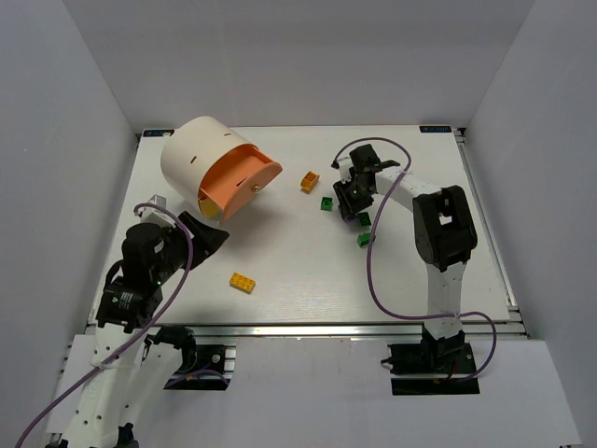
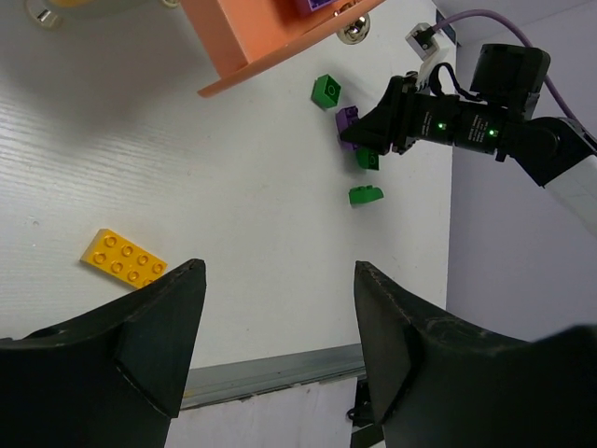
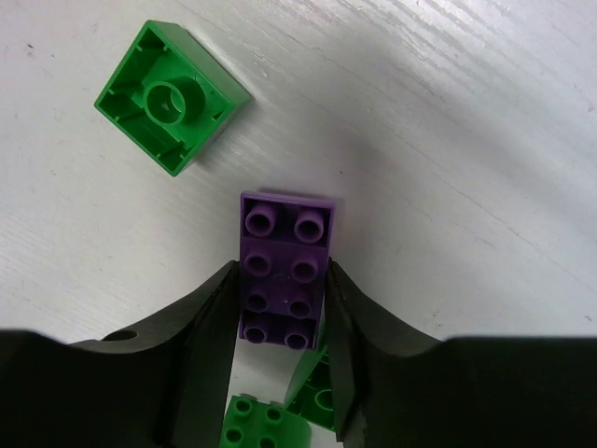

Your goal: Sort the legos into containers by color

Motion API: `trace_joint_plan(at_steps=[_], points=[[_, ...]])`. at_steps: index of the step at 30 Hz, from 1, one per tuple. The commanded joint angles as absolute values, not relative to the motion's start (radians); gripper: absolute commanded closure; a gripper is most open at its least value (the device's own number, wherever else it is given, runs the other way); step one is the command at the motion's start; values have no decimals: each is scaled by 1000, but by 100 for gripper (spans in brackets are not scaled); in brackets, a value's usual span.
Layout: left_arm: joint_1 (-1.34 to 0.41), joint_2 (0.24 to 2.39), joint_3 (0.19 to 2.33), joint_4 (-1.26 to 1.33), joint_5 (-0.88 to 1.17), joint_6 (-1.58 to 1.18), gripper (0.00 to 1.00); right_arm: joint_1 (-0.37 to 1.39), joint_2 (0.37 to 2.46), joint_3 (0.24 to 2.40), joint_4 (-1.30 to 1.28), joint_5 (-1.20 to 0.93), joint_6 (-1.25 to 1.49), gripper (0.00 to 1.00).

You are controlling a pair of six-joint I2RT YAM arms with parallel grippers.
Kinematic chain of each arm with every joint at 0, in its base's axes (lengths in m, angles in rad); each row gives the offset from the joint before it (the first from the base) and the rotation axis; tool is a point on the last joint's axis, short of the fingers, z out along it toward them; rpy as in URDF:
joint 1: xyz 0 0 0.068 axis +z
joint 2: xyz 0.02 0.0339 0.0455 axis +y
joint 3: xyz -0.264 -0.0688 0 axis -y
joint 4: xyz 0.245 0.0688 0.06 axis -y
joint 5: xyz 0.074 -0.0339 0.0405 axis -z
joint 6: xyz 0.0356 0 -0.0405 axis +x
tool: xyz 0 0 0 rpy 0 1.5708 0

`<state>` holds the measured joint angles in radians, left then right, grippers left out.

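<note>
My right gripper (image 3: pixel 280 268) is shut on the purple lego (image 3: pixel 284 271), holding it by its long sides just over the table. It also shows in the top view (image 1: pixel 350 200). A green lego (image 3: pixel 173 96) lies upside down beyond it, and two more green ones (image 3: pixel 250 426) lie under the wrist. The top view shows the green legos (image 1: pixel 327 203) (image 1: pixel 364 239), an orange-yellow one (image 1: pixel 309 181) and another (image 1: pixel 242 281). The cream drum (image 1: pixel 198 149) lies at the back left with its orange drawer (image 1: pixel 241 180) pulled open. My left gripper (image 2: pixel 280 280) is open and empty, near the drawer.
The table's metal front rail (image 2: pixel 270 373) runs below my left fingers. The yellow lego (image 2: pixel 123 258) lies in front of them. White walls enclose the table (image 1: pixel 280 308) on three sides. A purple cable (image 1: pixel 373 271) hangs beside the right arm.
</note>
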<state>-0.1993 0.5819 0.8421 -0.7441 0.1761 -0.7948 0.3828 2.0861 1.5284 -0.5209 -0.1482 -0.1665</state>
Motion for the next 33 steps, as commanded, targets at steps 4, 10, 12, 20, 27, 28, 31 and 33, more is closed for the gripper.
trace_joint_plan(at_steps=[4, 10, 12, 20, 27, 28, 31, 33], points=[[-195, 520, 788, -735, 186, -844, 26, 379, 2010, 1511, -541, -184, -212, 100], [-195, 474, 697, -713, 221, -857, 25, 396, 1737, 1456, -490, -481, -419, 100], [-195, 463, 642, -675, 245, -880, 25, 411, 1666, 1456, -422, -553, -472, 100], [-195, 466, 600, -643, 253, -893, 24, 587, 1725, 1690, -167, -623, -410, 100], [-195, 421, 569, -638, 262, -922, 24, 695, 1954, 2084, -110, -468, -183, 100], [-195, 410, 566, -640, 258, -926, 24, 710, 1988, 2106, -106, -460, -172, 100], [-195, 377, 561, -663, 249, -937, 23, 747, 2016, 2120, -68, -436, -156, 100], [-195, 368, 561, -670, 247, -940, 24, 758, 2022, 2114, -61, -428, -155, 100]])
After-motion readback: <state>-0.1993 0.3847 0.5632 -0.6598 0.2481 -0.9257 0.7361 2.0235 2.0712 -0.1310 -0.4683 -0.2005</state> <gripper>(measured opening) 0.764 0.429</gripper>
